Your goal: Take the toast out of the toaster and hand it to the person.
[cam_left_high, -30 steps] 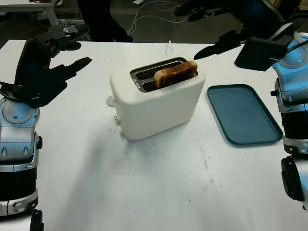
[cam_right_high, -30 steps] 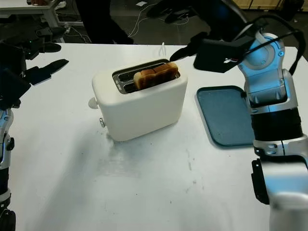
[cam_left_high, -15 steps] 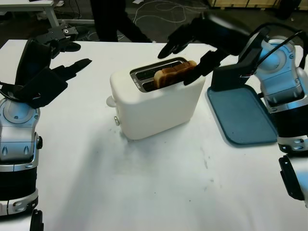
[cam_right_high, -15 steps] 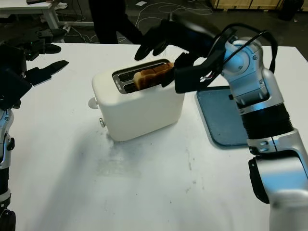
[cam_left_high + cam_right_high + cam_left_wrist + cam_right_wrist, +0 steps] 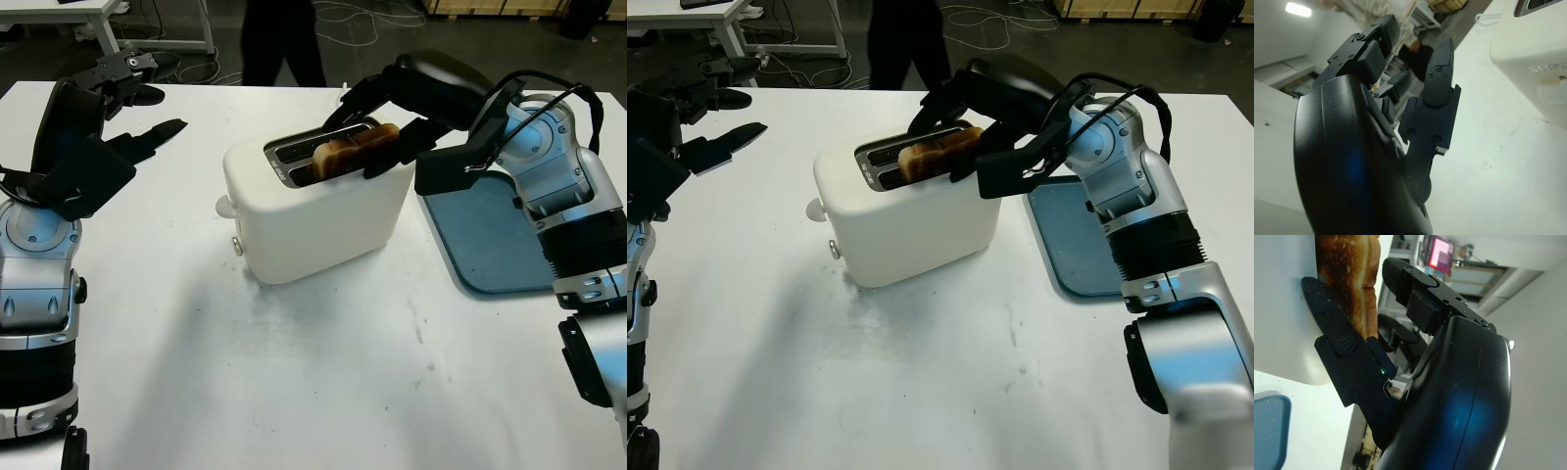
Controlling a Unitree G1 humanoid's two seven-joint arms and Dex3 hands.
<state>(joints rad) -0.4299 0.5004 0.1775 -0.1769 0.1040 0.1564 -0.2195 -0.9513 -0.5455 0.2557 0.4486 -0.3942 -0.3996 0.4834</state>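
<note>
On the white desk (image 5: 323, 372) we list one cream toaster (image 5: 318, 211), standing near the middle with its two slots facing up and its lever knob on the end toward the robot's left. We record one piece of browned toast (image 5: 355, 150) standing in the nearer slot, its top edge proud of the toaster's upper face. The right hand (image 5: 377, 122) is at the toaster's top: we see one black finger (image 5: 392, 157) lying on the near side of the toast and further fingers arched over the far side, so the hand brackets the slice; in the right wrist view the lower finger (image 5: 1334, 340) lies against the browned face of the toast (image 5: 1354, 279), but we cannot tell whether the hand has closed firmly on it. Just beside the toaster, on the robot's right, we note a dark teal tray (image 5: 490, 245) lying flat on the desk, partly covered by the right forearm. The left hand (image 5: 103, 127) is open, raised above the desk's left edge, well apart from the toaster, holding nothing; the left wrist view shows its fingers (image 5: 1432, 105) extended with a corner of the toaster (image 5: 1537, 54) beyond. Behind the desk's far edge we enter a person's dark-clothed legs (image 5: 284, 44) standing on the floor.
</note>
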